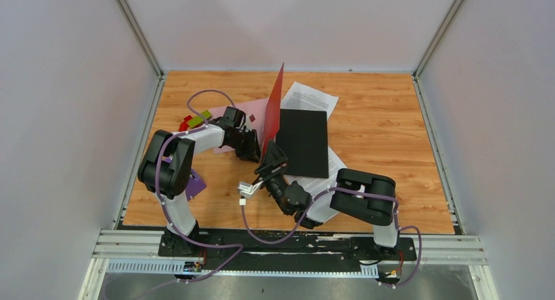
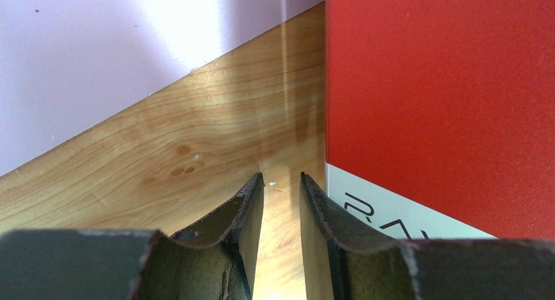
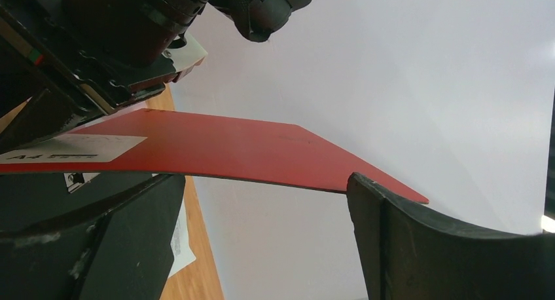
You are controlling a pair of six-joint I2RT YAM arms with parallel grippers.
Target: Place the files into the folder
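Currently the files lie outside the folder. One printed sheet [image 1: 315, 98] juts from under the far edge of the folder's black half [image 1: 302, 141], and the other sheet [image 1: 315, 183] shows at its near edge. Both lie flat on the table [image 1: 386, 130], pinned beneath that panel. The red cover [image 1: 273, 110] stands almost upright along the black half's left side, so the folder is open with nothing in it.

The left gripper [image 1: 252, 148] sits at the foot of the cover, on its outer side. Its wrist view shows the jaws only narrowly parted, with bare wood visible through the gap and nothing held. The cover rises just beside one finger [image 2: 321, 208] and probably leans on it, though contact is not clear. The right gripper [image 1: 271, 161] is at the cover's near edge with its jaws spread wide. In its own view the red edge crosses the gap without either finger [image 3: 419, 247] pressing it, so it grips nothing.

The step in hand, as I read it, is opening the cover further, passing it to the right gripper. To do it well, leave the left arm in place and close the right jaws on the cover's edge before the cover can tip.
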